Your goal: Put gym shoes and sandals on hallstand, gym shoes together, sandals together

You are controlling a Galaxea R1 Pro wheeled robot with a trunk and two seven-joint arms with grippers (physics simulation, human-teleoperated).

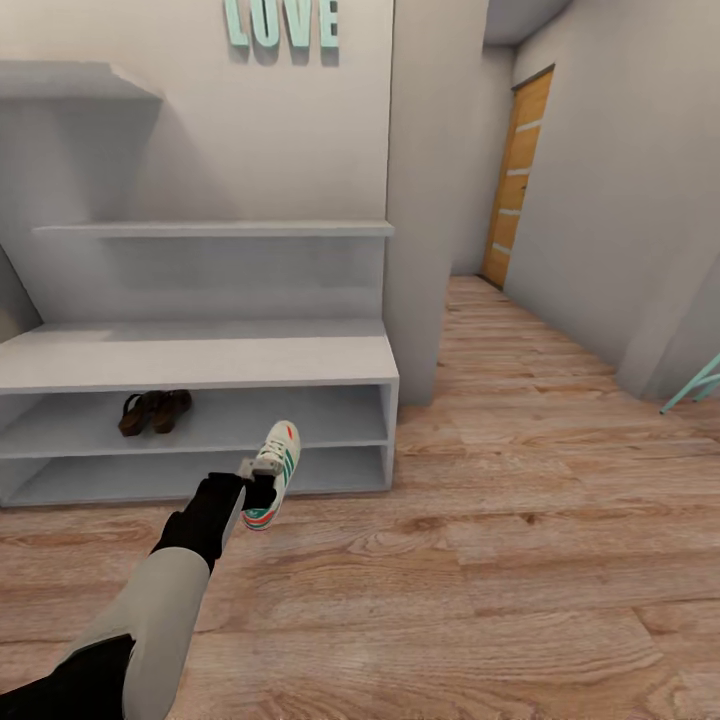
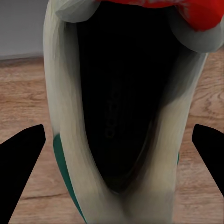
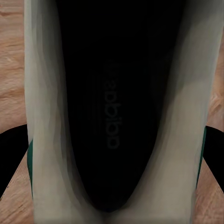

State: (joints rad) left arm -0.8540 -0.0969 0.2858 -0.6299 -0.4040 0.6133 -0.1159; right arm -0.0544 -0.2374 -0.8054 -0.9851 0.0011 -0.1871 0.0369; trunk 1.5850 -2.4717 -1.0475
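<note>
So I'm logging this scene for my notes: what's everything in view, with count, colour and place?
Sneaker: one, cream with green stripes, held above the floor before the rack.
Second sneaker: one, cream, filling the right wrist view.
Sandals: two, brown, side by side on the rack's upper tier.
Rack: one, pale grey.
LOVE letters: mint, on the wall.
Floor: light brown planks.
Door: one, orange wood, down the corridor.
Left tool: black, gripping the sneaker.
</note>
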